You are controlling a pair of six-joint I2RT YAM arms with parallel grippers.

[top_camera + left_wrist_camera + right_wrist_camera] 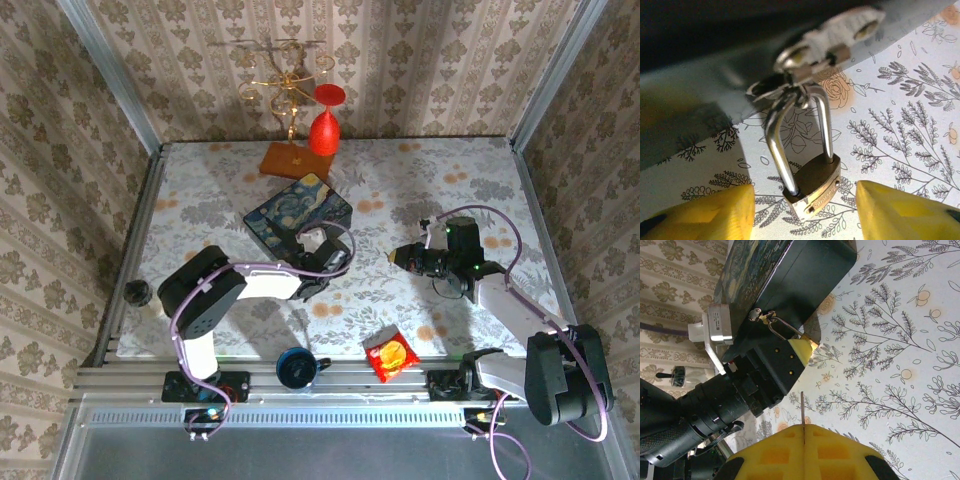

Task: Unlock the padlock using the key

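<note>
Left hand (pixel 804 210) gapes astride the padlock (pixel 812 192), right hand (pixel 803 428) pinches the key (pixel 802 407) (bow hidden, blade edge-on).

A robot lab cell dressed up as a home room.
Damask wallpaper panels (pixel 400 70) stand between bare aluminium posts (pixel 105 70); the floral-covered counter (pixel 440 165) ends at a slotted metal rail (pixel 340 380) where the cabled left arm (pixel 215 290) and right arm (pixel 520 320) are bolted.

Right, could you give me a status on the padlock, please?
Left gripper open, straddling the padlock, no contact. Right gripper shut on the key, short of it. Padlock closed, hanging on the box clasp, left finger screening it.
</note>
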